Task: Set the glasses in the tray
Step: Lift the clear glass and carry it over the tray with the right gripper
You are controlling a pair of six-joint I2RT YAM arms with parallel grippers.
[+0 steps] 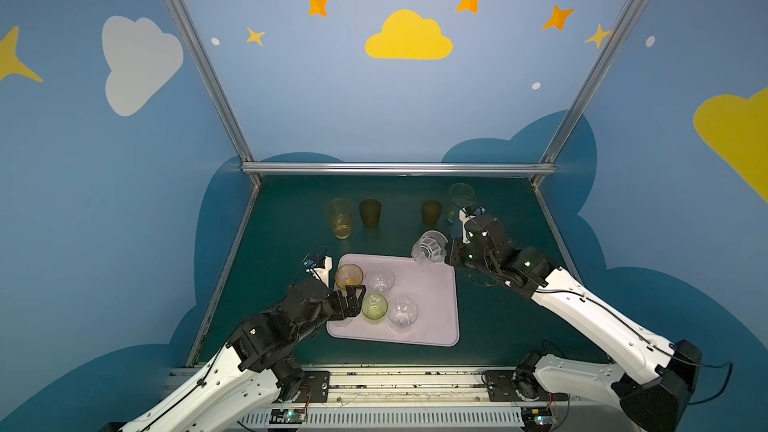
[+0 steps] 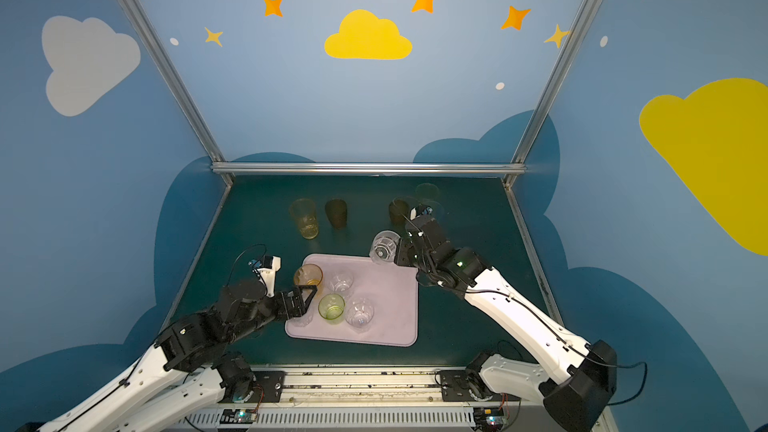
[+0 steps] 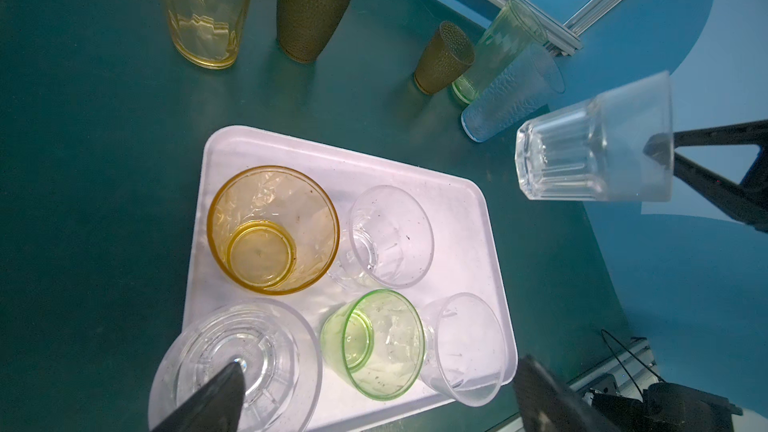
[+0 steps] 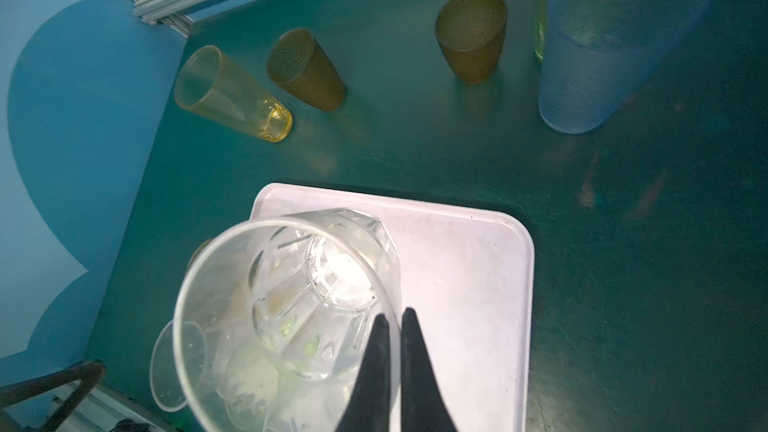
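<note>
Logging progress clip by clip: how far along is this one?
Done: tray holds orange glass, short green glass, three clear glasses. In hand: right gripper carries a fourth clear glass over its corner. Remaining: yellow glass, blue glass, tall green glass, two brown glasses.

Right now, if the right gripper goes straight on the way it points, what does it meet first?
The clear glass pinched in the right gripper would likely land on the tray, on its bare far side; depth is unclear.

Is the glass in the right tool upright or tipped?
Tipped: the glass hangs sideways from the right tool, pinched at its rim.
</note>
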